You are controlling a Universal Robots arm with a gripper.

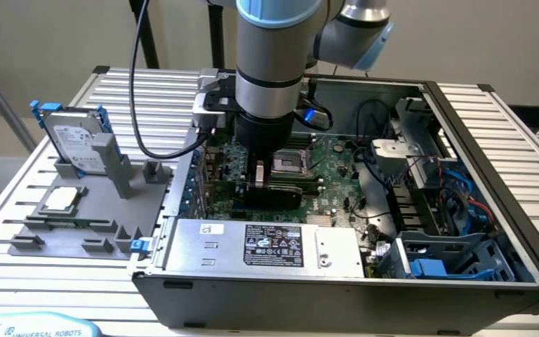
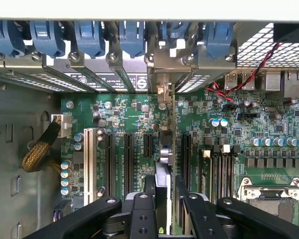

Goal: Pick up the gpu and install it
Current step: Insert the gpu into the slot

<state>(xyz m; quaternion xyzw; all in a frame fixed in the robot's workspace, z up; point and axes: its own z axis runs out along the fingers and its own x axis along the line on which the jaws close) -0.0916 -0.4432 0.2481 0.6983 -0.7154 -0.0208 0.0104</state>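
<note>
A: What is carried by the table (image 1: 513,133)?

B: A ribbed, slatted metal top is seen. An open computer case (image 1: 344,281) is set on it, toward the exterior view's right, with slats left bare on the far right and along the far edge.

A: And to the left?

B: A grey fixture tray (image 1: 64,235) is laid directly on the slats, just beside the case. A silver hard drive (image 1: 71,140) in a blue frame is stood upright at its far end, and a small square CPU chip (image 1: 62,199) is seated flat nearer the front.
</note>
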